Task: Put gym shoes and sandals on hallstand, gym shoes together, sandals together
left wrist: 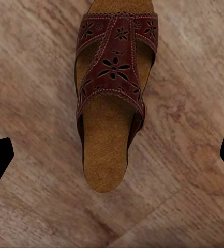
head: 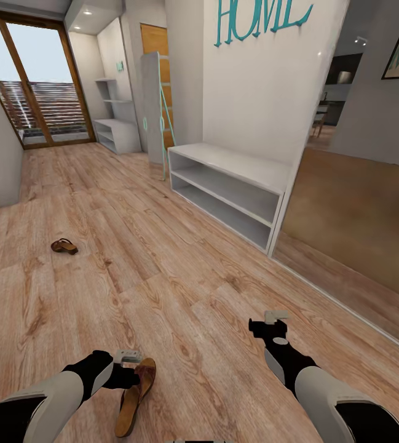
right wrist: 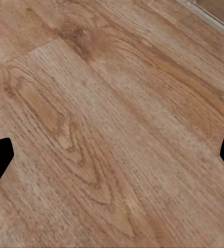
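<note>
Brown sandal (left wrist: 112, 98) lies ungrasped under wide-open left gripper (head: 127, 355); second sandal (head: 64, 246) mid-left on floor; hallstand (head: 236, 169) empty.

The corridor floor (head: 181, 264) is light-brown wood-plank laminate with clear grain and knots, smooth with a faint sheen. The near sandal (left wrist: 112, 98) has a dark reddish-brown leather strap, punched with flower cut-outs and edged in pale stitching, over a tan footbed of grainy, cork-like, matt texture. The far sandal (head: 64, 246) looks the same brown, too small to tell more. The hallstand (head: 230, 184) is smooth, matt white board. Beside it the sliding wardrobe door (head: 359, 227) is glossy and mirrors the floor. The left hand (head: 127, 355) and right hand (head: 276, 317) look matt black and hard on light-grey forearms.
</note>
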Robot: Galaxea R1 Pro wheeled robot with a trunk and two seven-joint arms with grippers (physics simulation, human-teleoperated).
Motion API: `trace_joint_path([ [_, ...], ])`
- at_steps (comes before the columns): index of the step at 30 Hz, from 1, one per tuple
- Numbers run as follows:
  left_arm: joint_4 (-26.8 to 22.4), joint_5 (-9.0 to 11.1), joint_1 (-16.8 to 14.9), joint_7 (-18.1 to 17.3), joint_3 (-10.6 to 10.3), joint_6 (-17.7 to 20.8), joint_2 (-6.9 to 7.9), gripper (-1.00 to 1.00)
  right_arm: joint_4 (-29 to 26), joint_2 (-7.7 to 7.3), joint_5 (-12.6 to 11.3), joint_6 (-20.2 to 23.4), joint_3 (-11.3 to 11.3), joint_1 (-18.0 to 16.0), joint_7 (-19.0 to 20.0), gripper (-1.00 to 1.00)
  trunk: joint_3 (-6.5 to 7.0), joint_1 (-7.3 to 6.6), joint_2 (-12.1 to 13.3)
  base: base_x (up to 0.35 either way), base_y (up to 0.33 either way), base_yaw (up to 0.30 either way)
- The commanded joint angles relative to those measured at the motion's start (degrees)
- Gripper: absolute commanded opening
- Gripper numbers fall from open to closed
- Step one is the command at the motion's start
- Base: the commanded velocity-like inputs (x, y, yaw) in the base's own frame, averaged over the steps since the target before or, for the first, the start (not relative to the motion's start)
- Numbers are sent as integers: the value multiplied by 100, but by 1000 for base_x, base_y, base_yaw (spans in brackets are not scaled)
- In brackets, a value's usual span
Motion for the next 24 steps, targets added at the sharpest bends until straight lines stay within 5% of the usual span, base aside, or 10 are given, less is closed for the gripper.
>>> trace_joint_path([
  [1,0,0,0,0,0,0,0,100,-8,5,12,-44,5,0,0,100,0,0,0,0,0,0],
  [18,-1,16,0,0,2,0,0,100,-30,137,108,-207,254,-1,1,100,-44,5,-3,0,0,0],
  [24,-1,17,-1,0,4,0,0,100,-31,147,111,-209,263,-1,1,100,-177,21,-11,0,0,0],
])
